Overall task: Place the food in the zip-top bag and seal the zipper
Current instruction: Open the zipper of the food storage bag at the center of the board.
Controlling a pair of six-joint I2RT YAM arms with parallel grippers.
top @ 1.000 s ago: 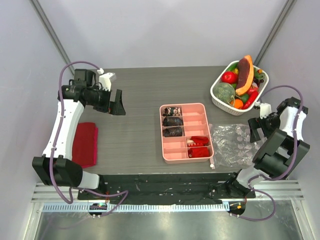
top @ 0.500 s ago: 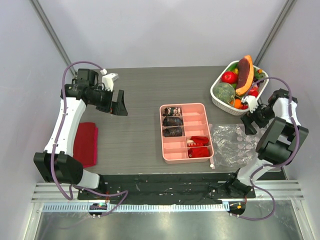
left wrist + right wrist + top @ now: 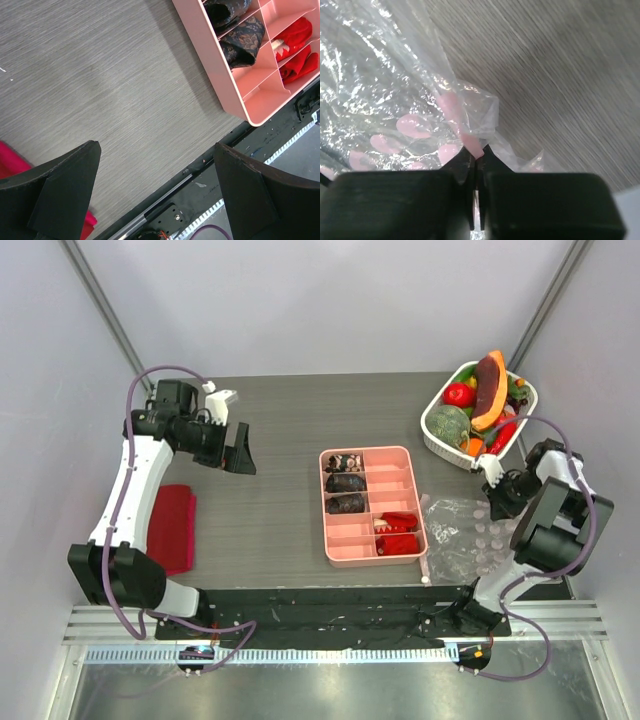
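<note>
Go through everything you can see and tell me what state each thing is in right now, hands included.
left hand, open, empty, above the table.
right hand, shut on an edge of the zip-top bag.
zip-top bag, crumpled on the table, no food inside.
food, heaped in the white basket.
pink tray, lying flat, some compartments filled.
red cloth, folded.

- Top external: high above, looking down; pink tray (image 3: pixel 372 505) central.
- Left wrist: nearer, facing down left of the tray, sharing its near corner.
- Right wrist: very close on zip-top bag (image 3: pixel 395 75), right of the tray.
</note>
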